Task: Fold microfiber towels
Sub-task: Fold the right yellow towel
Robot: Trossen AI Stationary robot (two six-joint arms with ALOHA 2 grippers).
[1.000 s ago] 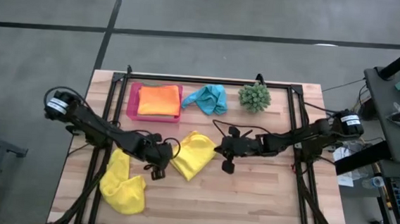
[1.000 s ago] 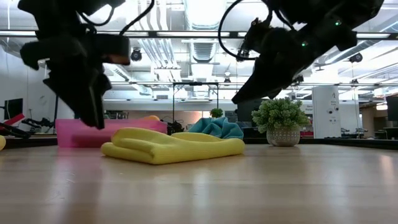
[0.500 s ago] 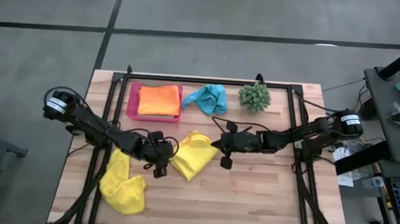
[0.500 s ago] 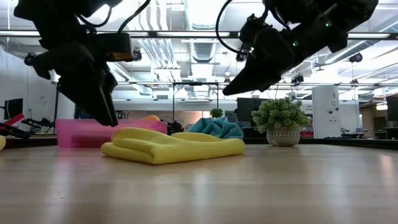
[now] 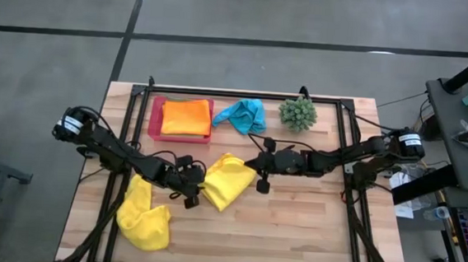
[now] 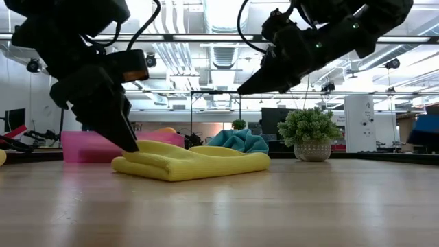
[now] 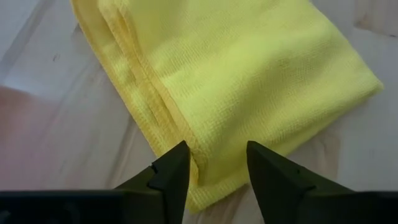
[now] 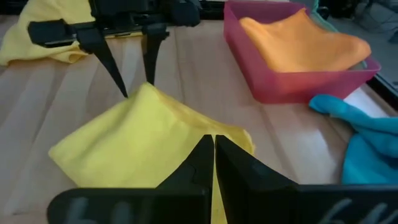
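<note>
A folded yellow towel [image 5: 229,182] lies flat on the wooden table's middle. My left gripper [image 7: 216,163] is open and low at the towel's left end [image 6: 127,159], one finger on each side of its hemmed, layered edge [image 7: 163,118]. My right gripper [image 8: 208,146] is shut and hangs in the air above the towel's right part [image 6: 243,89]. A second yellow towel [image 5: 145,216] lies crumpled at the near left. An orange towel [image 5: 187,117] lies in the pink tray [image 5: 156,117]. A turquoise towel [image 5: 242,113] lies bunched beside the tray. A light green towel shows under the orange one. My left gripper stands astride the folded yellow towel's layered corner [image 7: 186,149], slanting down from the table's left. Whether its fingers [image 7: 174,168] touch the cloth, I cannot tell. The towel lies flat on the table.
A spiky green plant ball [image 5: 298,112] stands at the far right of the table. A black frame [image 5: 245,94] runs along the far edge and both sides. Bare wood [image 5: 293,234] lies toward the near right.
My left gripper has gone down and toward the table's right, up to the folded yellow towel's left end. My right gripper has risen and drifted toward the table's left, above the towel. The towel has kept still.
</note>
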